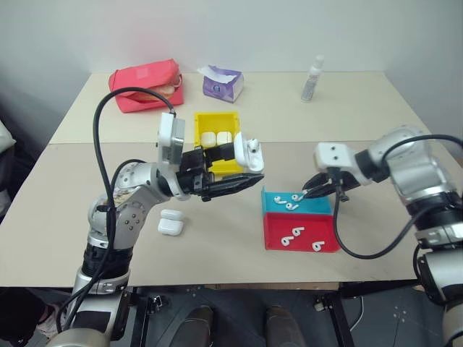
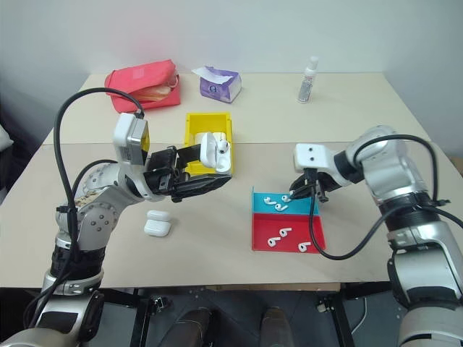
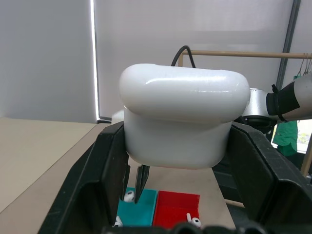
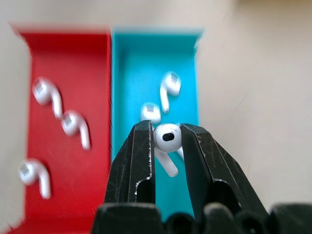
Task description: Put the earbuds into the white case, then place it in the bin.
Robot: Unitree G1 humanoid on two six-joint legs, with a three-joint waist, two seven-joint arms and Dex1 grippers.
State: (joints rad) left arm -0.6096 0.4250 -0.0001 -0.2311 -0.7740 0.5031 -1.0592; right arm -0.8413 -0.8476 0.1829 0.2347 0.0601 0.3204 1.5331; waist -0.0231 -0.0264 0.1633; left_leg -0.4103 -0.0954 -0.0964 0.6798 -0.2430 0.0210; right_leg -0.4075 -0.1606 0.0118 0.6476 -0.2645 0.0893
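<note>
Right wrist view: earbud (image 4: 167, 138) pinched between right claw (image 4: 168, 146) tips, above cyan tray (image 4: 131, 73).

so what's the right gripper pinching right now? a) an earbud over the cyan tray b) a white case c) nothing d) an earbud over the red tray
a: the right gripper is shut on an earbud, its stem hanging between the fingers above the cyan tray.

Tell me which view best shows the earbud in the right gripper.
The right wrist view: the earbud sits large between the right gripper fingers, above the cyan tray. In both eye views it is a speck at the fingertips.
</note>
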